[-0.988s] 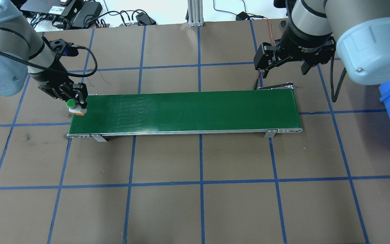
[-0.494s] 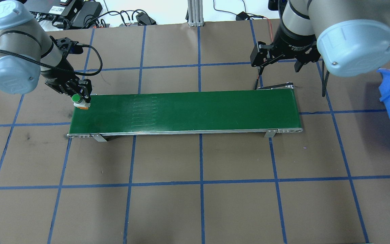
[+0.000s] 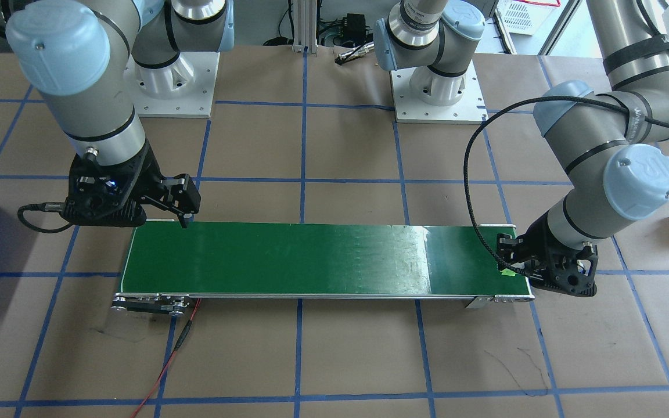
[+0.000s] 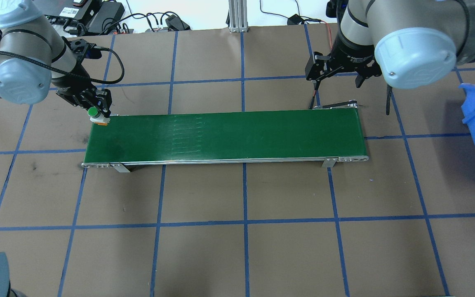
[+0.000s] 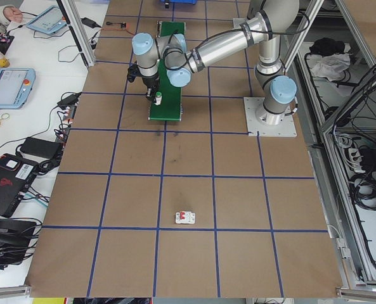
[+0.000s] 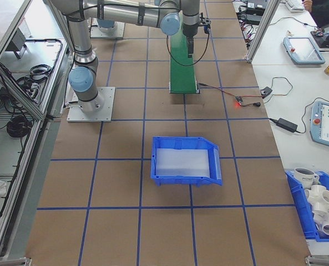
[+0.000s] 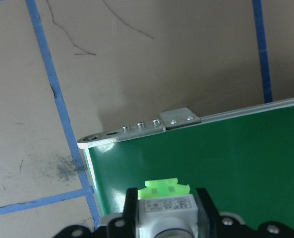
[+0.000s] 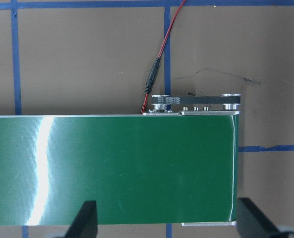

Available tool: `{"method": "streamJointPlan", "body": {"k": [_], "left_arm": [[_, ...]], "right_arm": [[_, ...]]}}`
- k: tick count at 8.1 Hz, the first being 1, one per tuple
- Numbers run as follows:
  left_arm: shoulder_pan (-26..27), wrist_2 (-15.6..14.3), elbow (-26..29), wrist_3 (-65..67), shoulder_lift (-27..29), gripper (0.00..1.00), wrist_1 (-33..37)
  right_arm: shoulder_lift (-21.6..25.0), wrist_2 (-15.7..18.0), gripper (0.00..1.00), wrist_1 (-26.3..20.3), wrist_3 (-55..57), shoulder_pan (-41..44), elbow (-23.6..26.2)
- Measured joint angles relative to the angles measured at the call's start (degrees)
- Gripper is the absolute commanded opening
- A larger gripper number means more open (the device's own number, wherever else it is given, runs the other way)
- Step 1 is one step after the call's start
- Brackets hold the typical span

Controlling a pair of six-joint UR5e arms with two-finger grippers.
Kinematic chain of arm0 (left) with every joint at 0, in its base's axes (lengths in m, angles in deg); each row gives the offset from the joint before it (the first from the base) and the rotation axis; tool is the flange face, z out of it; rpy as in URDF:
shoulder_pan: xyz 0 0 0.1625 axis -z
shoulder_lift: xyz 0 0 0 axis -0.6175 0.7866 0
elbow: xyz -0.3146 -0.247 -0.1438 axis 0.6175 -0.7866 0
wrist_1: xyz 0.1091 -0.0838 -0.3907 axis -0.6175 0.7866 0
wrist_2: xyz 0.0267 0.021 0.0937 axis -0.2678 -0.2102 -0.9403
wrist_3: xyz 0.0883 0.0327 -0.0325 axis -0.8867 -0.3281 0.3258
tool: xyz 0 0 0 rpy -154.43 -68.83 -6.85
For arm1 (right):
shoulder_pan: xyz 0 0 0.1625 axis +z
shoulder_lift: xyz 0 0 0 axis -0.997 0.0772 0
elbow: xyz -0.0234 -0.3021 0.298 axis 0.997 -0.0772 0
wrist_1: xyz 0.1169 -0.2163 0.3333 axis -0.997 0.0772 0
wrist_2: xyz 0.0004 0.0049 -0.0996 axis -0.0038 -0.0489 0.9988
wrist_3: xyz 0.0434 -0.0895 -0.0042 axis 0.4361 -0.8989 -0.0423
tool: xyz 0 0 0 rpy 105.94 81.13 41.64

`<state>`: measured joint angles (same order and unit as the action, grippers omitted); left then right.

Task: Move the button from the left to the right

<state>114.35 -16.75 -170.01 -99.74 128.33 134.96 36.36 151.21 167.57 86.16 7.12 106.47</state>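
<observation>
Brown table paper [image 4: 204,255] with blue tape lines carries a green conveyor belt [image 4: 229,134]. Left gripper [image 4: 96,108] is clenched on the button [image 4: 96,114], a small part with round dark-green cap, white collar and light-green base, pinched between the jaws above the belt's corner. Right gripper [image 4: 338,78] hangs with jaws spread, holding nothing.

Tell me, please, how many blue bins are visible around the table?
2. One blue bin lies on the table beyond the conveyor's right end; another bin, holding white fittings, sits on the side bench. Others may be hidden.
</observation>
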Motion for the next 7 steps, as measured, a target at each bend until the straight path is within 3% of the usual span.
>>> {"method": "streamJointPlan", "body": {"k": [6,7], "left_arm": [[0.0,-0.1,-0.4,0.1,1.6,0.01,-0.2],[0.0,-0.1,-0.4,0.2,1.7,0.14,-0.2]], "right_arm": [[-5.3,0.2,1.00,6.0,0.2,-0.4,2.8],[-5.3,0.3,1.00,6.1,0.2,-0.5,2.9]]}}
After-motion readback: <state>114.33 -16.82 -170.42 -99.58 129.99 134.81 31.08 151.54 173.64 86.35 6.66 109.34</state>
